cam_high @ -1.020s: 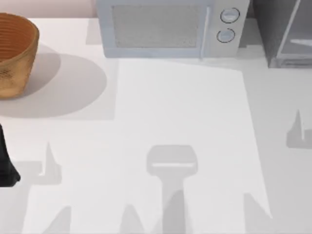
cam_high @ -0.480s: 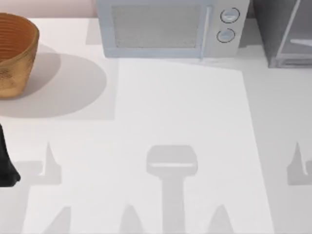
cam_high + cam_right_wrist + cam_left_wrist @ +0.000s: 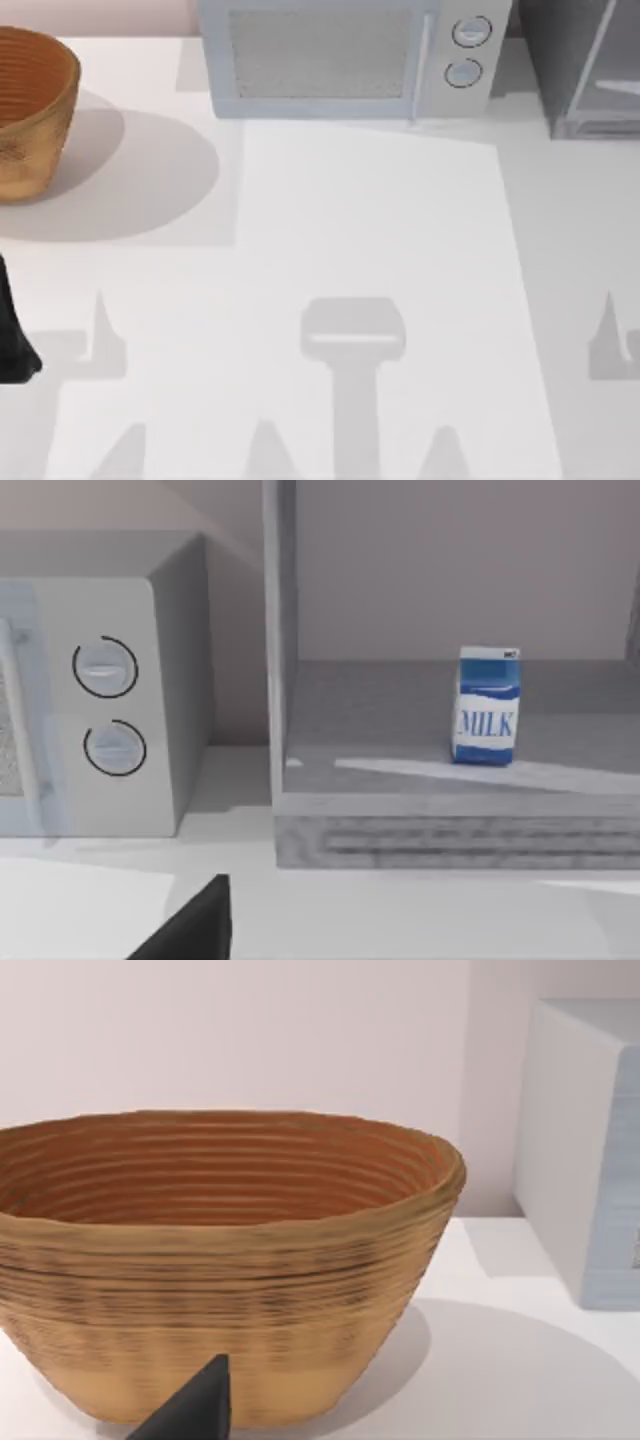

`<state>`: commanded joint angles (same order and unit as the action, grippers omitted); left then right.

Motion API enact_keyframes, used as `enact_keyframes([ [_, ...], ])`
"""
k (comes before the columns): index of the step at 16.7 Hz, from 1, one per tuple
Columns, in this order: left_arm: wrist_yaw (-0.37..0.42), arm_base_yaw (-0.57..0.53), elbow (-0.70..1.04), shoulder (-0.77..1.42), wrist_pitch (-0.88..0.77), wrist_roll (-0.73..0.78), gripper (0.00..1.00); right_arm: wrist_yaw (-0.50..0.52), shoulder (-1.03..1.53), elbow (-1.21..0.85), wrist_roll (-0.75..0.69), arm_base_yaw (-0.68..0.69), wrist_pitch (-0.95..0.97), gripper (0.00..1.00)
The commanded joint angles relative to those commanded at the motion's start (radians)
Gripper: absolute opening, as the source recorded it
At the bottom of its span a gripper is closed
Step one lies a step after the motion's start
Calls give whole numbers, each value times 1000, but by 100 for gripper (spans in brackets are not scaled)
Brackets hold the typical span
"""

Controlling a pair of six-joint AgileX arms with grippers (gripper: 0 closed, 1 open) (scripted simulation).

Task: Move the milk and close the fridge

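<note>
the milk (image 3: 487,708) is standing upright inside the open fridge (image 3: 420,825), ahead of the right jaws, whose spread i cannot tell, looking light, stiff, best pinched across its flat sides.

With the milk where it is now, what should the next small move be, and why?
Probably the right arm should advance toward the milk. The carton stands upright on the floor inside the open fridge, untouched, and the right wrist view faces it. The left arm sits at the table's left edge, near the basket.
</note>
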<state>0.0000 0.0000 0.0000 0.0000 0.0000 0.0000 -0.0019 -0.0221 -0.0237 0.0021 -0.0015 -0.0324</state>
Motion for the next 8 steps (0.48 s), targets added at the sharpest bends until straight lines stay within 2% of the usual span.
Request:
enact_keyframes([
  [4,0,0,0,0,0,0,100,1,-124,-103,1,1,-192,100],
  [8,0,0,0,0,0,0,100,7,-303,-250,-2,-2,-521,100],
])
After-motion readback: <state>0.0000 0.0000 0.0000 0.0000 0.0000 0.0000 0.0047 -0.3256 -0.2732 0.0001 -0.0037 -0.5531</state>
